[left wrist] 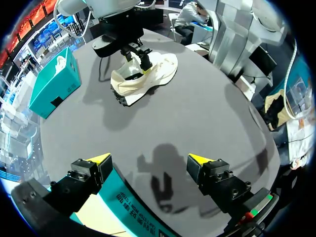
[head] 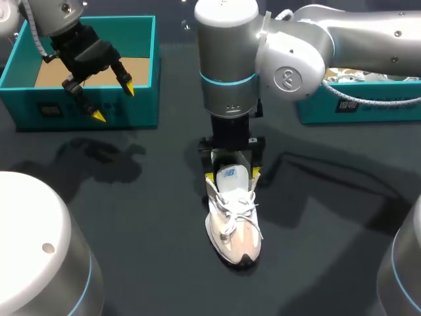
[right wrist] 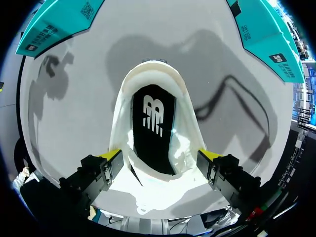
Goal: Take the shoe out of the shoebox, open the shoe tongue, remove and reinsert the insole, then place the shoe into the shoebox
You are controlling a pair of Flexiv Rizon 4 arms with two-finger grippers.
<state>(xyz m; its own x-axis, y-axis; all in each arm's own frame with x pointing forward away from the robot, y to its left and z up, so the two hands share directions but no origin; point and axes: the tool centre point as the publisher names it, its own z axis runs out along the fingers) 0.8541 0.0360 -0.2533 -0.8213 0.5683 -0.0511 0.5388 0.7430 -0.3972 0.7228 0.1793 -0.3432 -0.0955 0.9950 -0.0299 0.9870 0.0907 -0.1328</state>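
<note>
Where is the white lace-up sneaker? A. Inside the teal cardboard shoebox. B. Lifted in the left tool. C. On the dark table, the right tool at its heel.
C: the white lace-up sneaker stands on the dark table, the right tool astride its heel.

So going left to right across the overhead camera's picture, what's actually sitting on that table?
Open teal shoebox → white shoe standing in the middle, toe toward the near edge → second teal box.
</note>
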